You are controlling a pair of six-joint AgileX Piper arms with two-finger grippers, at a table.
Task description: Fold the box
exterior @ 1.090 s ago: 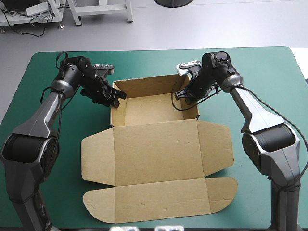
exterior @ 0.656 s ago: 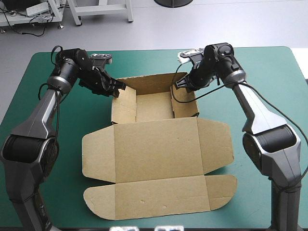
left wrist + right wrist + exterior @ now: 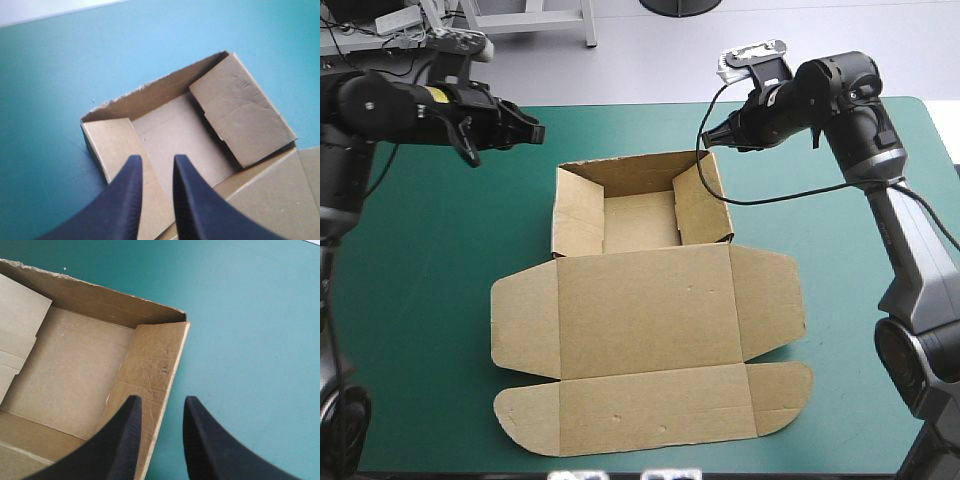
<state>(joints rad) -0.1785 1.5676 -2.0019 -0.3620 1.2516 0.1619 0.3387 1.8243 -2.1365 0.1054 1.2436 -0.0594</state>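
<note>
Surface: teal-green cover (image 3: 410,300) spreads over the whole table top and shows on every side of the board.
Box: the brown box (image 3: 645,330) lies at the middle of the table as an open tray with its lid flat.
Tray: the tray (image 3: 640,225) is the far part of the sheet. Its far wall (image 3: 625,172), left wall (image 3: 576,215) and right wall (image 3: 705,205) are all raised, and the floor between them is in view.
Lid: the lid (image 3: 645,300) lies flat on the cover toward the table's near edge, with a rounded flap at each side. A long front flap (image 3: 650,412) with rounded ends lies nearest that edge.
Left gripper: the left gripper (image 3: 156,161) is raised above the table off the tray's far left corner, apart from the board and pointing toward it. Its black fingers stand a narrow gap apart with nothing between them.
Right gripper: the right gripper (image 3: 161,401) is raised off the tray's far right corner, apart from the board. Its wrist view looks down on the top edge of the right wall. Its fingers are parted a little wider and hold nothing.
</note>
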